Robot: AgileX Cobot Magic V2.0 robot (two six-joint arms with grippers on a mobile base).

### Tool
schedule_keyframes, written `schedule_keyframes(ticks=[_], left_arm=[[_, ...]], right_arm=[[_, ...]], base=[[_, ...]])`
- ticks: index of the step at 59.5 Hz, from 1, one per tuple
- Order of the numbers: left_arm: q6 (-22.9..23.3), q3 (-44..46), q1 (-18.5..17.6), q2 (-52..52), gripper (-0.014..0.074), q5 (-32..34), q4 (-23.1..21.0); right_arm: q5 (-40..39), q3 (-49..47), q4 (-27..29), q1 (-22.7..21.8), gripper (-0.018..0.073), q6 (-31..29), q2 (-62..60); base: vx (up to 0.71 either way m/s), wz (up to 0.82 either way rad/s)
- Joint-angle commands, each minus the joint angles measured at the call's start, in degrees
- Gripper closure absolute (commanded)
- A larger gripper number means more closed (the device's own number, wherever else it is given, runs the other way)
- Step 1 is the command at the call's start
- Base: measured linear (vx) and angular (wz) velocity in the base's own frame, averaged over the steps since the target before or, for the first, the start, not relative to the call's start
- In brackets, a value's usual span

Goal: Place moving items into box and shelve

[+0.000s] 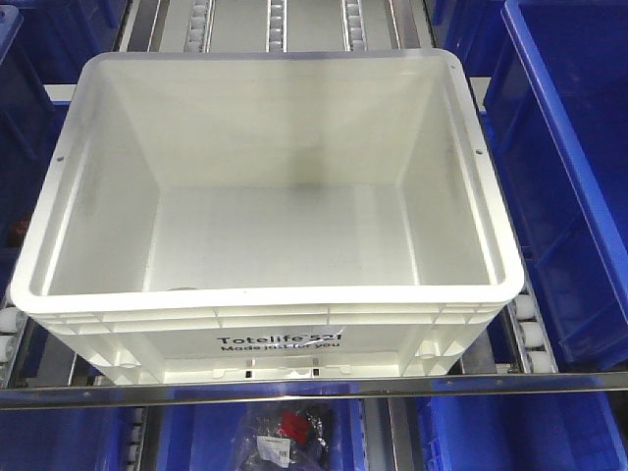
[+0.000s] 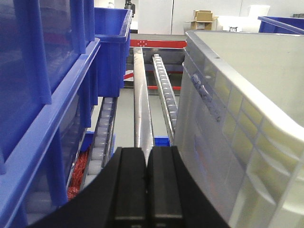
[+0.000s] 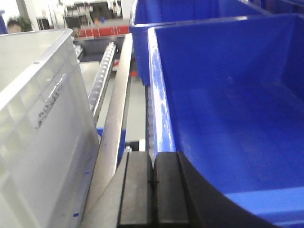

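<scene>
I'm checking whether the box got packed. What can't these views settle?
- Front view: the white box near wall hides its floor there; a dark sliver is unidentifiable.
- Front view: the bagged item below is cropped.
- Wrist views: left tool and right tool see only the box's outside and part of its inside wall.

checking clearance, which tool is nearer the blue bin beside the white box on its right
Right. The right tool, shut, faces the left edge of that blue bin. The left tool, also shut, is on the box's far side.
</scene>
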State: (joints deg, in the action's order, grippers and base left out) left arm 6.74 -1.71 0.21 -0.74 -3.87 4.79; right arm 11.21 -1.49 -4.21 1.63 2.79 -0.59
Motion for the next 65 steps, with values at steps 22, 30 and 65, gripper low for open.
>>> schedule_keyframes(ticks=[22, 30, 65], left_arm=[[-0.04, -1.51, 0.19, -0.81, 0.0619, 4.39, -0.52], [-0.04, -1.51, 0.19, -0.81, 0.0619, 4.39, -0.52], [-0.04, -1.51, 0.19, -0.81, 0.0619, 4.39, -0.52]], right_arm=[[-14.34, 4.37, -0.05, -0.18, 0.0575, -0.4, -0.81], [-14.43, 4.37, -0.05, -0.18, 0.0575, -0.65, -0.81], [-14.73, 4.37, -1.17, -0.31, 0.0575, -4.39, -0.87]], base=[[0.0, 0.0], [0.0, 0.0], [0.0, 0.0]])
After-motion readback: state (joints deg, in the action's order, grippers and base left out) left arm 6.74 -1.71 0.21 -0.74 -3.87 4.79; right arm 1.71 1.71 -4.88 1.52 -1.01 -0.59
